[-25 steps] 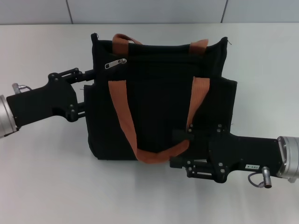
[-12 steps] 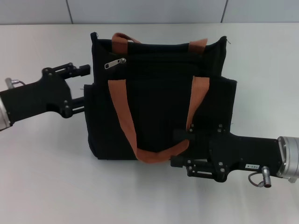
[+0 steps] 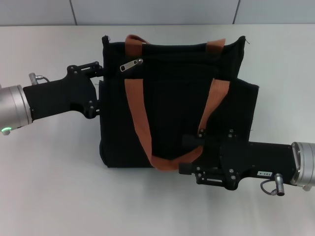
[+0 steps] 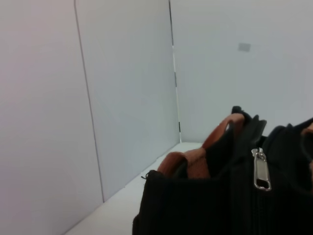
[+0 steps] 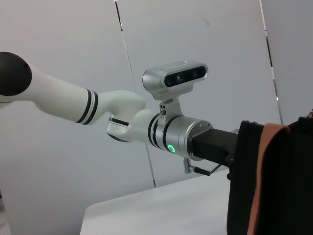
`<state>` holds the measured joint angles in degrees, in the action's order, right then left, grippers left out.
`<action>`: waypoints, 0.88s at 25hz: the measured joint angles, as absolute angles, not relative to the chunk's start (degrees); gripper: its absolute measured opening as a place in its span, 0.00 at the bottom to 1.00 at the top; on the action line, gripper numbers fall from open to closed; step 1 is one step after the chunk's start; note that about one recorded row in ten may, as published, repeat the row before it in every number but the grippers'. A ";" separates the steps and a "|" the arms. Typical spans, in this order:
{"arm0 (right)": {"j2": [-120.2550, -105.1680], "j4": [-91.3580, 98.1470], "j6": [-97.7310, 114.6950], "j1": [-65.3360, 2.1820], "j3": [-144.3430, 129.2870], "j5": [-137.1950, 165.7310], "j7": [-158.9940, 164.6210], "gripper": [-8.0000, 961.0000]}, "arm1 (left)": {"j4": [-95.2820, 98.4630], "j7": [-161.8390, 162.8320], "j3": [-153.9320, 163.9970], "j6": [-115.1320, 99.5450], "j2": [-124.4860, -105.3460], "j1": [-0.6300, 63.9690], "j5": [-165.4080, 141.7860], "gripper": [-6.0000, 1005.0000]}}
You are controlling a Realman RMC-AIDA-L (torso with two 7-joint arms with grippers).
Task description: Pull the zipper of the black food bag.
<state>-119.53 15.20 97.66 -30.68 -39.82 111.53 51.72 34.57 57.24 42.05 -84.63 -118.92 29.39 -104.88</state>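
The black food bag [image 3: 177,103] lies on the white table [image 3: 49,172], its zipper [image 3: 131,65] near the top left corner. The left gripper [image 3: 98,83] touches the bag's left side, the right gripper [image 3: 189,155] its lower edge; both grippers' jaws are open.
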 joint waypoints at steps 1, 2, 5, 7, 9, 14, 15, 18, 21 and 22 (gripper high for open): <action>-119.53 15.21 97.61 -30.62 -39.80 111.45 51.71 0.63 | 34.39 57.13 42.07 -84.46 -118.95 29.45 -104.54 0.70; -119.53 15.20 97.56 -30.45 -39.79 111.12 51.70 0.63 | 33.49 56.11 41.99 -84.20 -118.98 29.47 -102.71 0.70; -119.53 15.20 97.55 -30.30 -39.79 110.92 51.69 0.63 | 32.35 53.84 41.94 -84.23 -118.95 29.09 -99.46 0.70; -119.53 15.20 97.55 -30.27 -39.80 110.83 51.68 0.63 | 31.48 51.87 42.00 -84.16 -118.92 28.45 -96.73 0.70; -119.54 15.21 97.55 -30.26 -39.80 110.82 51.68 0.63 | 31.28 51.56 42.02 -84.08 -118.91 28.34 -96.35 0.70; -119.54 15.20 97.55 -30.38 -39.81 110.78 51.68 0.63 | 30.58 51.30 42.05 -82.92 -118.86 28.32 -96.31 0.70; -119.53 15.21 97.55 -30.43 -39.81 110.78 51.67 0.63 | 30.51 51.30 42.06 -82.68 -118.91 28.31 -96.28 0.70; -119.53 15.21 97.51 -30.55 -39.77 110.75 51.67 0.63 | 29.22 50.42 41.98 -82.50 -118.96 28.27 -95.67 0.69; -119.53 15.20 97.49 -30.59 -39.69 110.74 51.67 0.63 | 28.60 49.23 42.05 -82.49 -118.96 28.28 -95.43 0.69; -119.54 15.21 97.47 -30.59 -39.66 110.70 51.67 0.63 | 28.24 48.57 41.99 -82.42 -119.00 28.27 -95.42 0.69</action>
<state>-119.54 15.21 97.47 -30.59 -39.66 110.70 51.67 28.24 48.57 41.99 -82.42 -119.00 28.27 -95.42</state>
